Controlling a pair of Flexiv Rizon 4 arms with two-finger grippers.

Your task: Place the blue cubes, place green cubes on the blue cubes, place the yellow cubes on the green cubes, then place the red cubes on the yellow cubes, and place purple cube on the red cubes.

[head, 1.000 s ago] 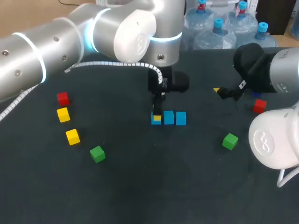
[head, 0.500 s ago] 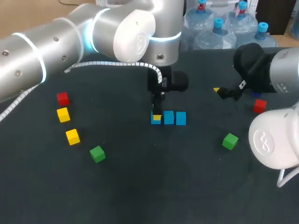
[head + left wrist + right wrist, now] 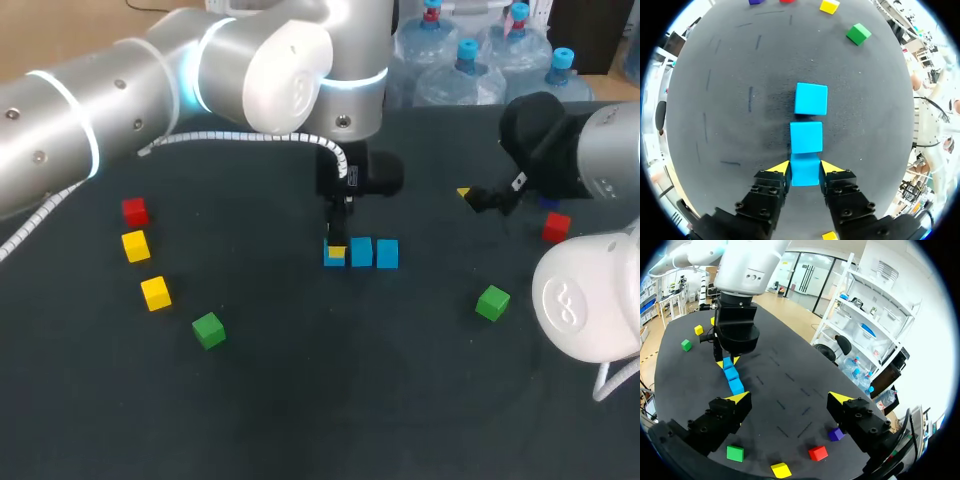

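**A:** What is your left gripper doing?

**B:** It is clenching the nearest blue cube, with both yellow tips pressing on its sides. That cube is sitting on the table near the middle. It is touching the middle blue cube ahead of it, and the far blue cube is lying just beyond, all three in one row.

**A:** And the right one?

**B:** My right gripper is hanging over the table's right side with its fingers spread wide, grasping nothing. The purple cube, a red cube, a yellow cube and a green cube are lying loose around it, well apart from the blue row.
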